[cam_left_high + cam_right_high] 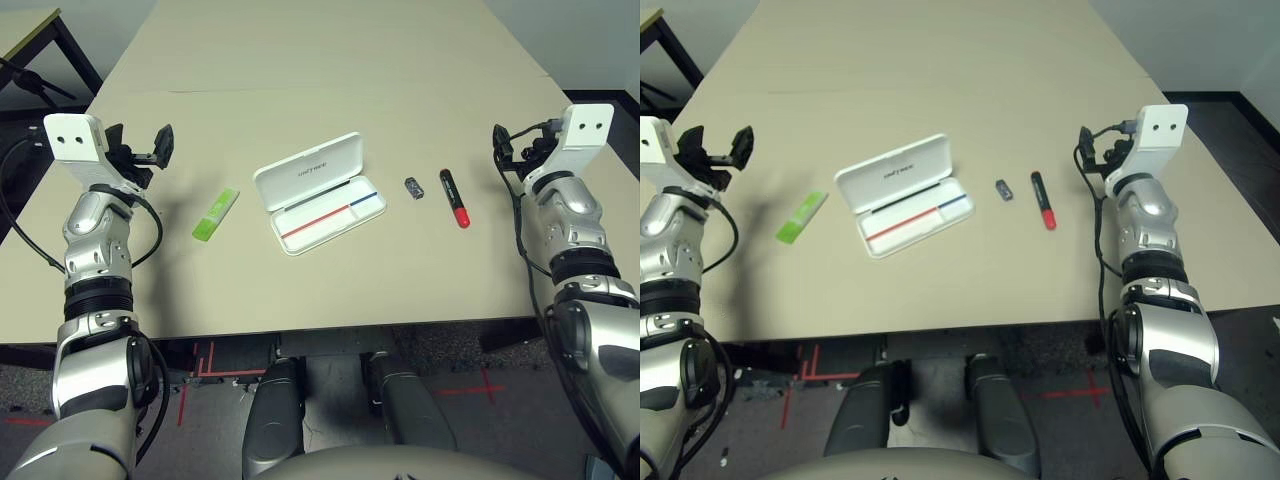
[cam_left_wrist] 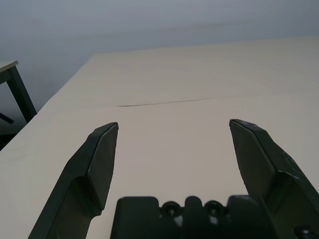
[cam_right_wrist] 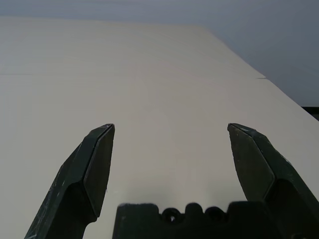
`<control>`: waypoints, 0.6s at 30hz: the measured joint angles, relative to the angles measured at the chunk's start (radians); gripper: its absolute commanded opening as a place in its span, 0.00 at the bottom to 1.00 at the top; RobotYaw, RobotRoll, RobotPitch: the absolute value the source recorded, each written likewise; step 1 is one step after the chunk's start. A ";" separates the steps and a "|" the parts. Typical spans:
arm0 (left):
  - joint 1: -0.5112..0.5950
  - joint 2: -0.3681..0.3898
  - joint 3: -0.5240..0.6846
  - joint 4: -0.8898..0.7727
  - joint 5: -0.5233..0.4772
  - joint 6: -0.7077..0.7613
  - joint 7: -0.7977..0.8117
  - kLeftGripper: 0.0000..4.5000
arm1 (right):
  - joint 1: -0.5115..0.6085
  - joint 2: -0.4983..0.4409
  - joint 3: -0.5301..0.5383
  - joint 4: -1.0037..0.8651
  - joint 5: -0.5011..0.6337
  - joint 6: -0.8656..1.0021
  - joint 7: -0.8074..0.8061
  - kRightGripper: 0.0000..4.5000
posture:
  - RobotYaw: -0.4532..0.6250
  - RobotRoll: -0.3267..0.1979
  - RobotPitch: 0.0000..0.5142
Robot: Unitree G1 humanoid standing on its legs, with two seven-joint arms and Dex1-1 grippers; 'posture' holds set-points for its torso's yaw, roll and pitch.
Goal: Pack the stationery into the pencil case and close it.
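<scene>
Left eye view: pencil case [image 1: 296,226] lies open between two empty tools, stationery loose on either side

From where I stand, both tools are spread wide. The left tool [image 2: 174,122] has its two fingers well apart with nothing between them, and the right tool [image 3: 171,124] matches it, each up at its own side of the worktop [image 1: 330,290].

The white case sits between the tools, a bit closer to the robot's body than either. Its long axis runs aslant, from a near end on the left tool's side to a far end on the right tool's side. The lid [image 1: 310,172] is raised along the far edge, dark lettering on it, and the tray faces the robot, a red and blue line running lengthwise inside.

Just inward of the left tool, and nearer the robot, lies the lime-green highlighter [image 1: 216,215]. It slants more steeply than the case, its far end angled towards the robot's right.

Inward of the right tool and nearer the robot is the black marker [image 1: 452,190]. Its long axis points mostly towards the robot, the red cap at the near end and veering slightly to the right tool's side. Farther inward from that tool, between marker and case, rests the tiny dark grey clip-like piece [image 1: 414,188], apart from both.
</scene>
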 measured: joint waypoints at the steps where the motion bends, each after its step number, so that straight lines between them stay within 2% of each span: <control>1: 0.001 0.002 0.000 -0.001 0.000 0.000 0.000 1.00 | -0.001 0.000 0.000 0.001 0.000 0.000 0.000 1.00 | 0.39 0.62 0.30; 18: 0.006 0.020 0.007 -0.030 -0.001 0.012 0.001 1.00 | -0.019 0.006 0.001 0.006 0.000 -0.001 -0.003 1.00 | 0.38 0.62 0.28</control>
